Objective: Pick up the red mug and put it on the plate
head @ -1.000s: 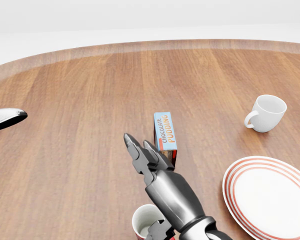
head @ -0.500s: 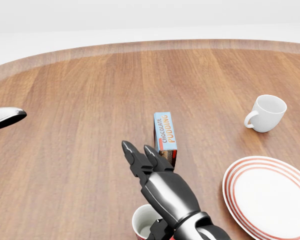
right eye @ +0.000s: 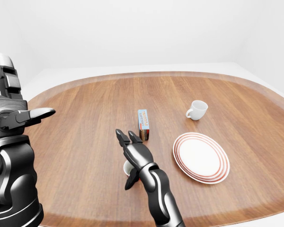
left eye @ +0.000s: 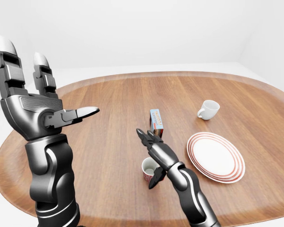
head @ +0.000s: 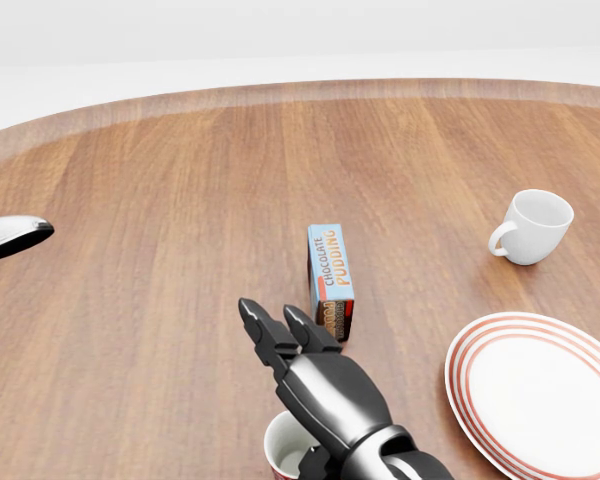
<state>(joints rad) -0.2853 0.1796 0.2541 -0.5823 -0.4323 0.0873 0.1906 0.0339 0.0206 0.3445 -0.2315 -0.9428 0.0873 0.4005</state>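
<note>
I see the small red mug with a white inside [left eye: 148, 169] standing upright on the oval wooden table [left eye: 109, 123], low in the left-eye view and near the table's bottom edge. In the head view only its rim and white interior show at the very bottom, mostly covered by my arm. My dark metal right hand [left eye: 155, 150] hangs over it with the fingers [head: 262, 322] stretched out straight toward the top of the view and the thumb [left eye: 156, 178] dropped down beside the mug's right wall; the fingers are spread and grip nothing, and I cannot tell whether the thumb touches the mug.

Just past the fingertips stands a small blue and orange chocolate pudding box [head: 331, 276], upright on the table. To the right of the mug, apart from it, lies the round white plate with red rings on its rim [left eye: 234, 158], flat and with nothing on it. Further toward the top right sits a plain white ceramic cup [head: 535, 226], upright, its handle turned to the view's left, well apart from the plate.

My left hand [left eye: 35, 101] is raised high at the left of the left-eye view, well clear of the table, fingers extended upward and thumb pointing sideways, holding nothing.
</note>
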